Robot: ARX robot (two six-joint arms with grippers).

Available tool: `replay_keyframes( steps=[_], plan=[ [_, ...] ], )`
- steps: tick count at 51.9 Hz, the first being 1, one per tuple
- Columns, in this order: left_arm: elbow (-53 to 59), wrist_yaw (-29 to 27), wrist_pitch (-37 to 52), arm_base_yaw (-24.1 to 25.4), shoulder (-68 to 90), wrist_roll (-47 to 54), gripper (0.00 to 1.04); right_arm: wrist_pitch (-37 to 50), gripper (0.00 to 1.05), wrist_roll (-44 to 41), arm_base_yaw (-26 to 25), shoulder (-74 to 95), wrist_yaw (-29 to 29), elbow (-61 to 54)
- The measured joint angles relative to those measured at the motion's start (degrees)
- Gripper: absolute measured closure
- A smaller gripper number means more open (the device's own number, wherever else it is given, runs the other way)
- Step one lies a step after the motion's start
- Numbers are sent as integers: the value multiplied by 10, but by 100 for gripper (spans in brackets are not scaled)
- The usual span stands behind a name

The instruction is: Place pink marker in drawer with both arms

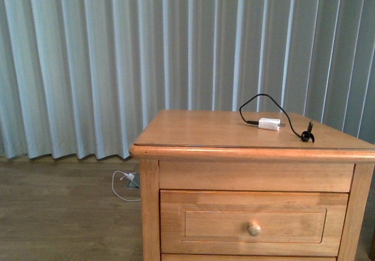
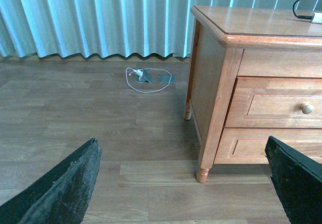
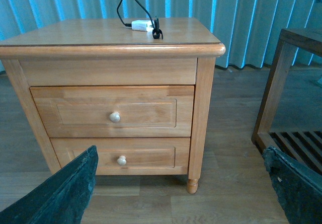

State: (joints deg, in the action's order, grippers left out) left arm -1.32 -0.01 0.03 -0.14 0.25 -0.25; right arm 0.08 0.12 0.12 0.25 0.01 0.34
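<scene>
Drawer [image 1: 254, 223] fronts you in the front view, closed beneath the charger plug [image 1: 269, 124]; you'll find no pink marker anywhere. Left wrist view: your left hand [image 2: 183, 183] gapes wide, empty, low beside the nightstand [image 2: 216, 78]. Right wrist view: right hand [image 3: 181, 183] likewise wide; the knob [image 3: 114, 117], hard and small, is your likely hold.

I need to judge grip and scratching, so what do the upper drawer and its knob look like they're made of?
The drawer looks like honey-coloured wood with a smooth, slightly glossy clear finish: grain and joined boards show on its front. Its knob seems paler wood, round and smooth, though at this size a painted finish can't be excluded.
</scene>
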Motion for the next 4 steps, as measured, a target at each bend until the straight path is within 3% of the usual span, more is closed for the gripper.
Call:
replay_keyframes(
  steps=[4],
  plan=[
    [0, 0, 0, 0, 0, 0, 6, 0, 8, 0, 0, 0, 0, 0]
  ],
)
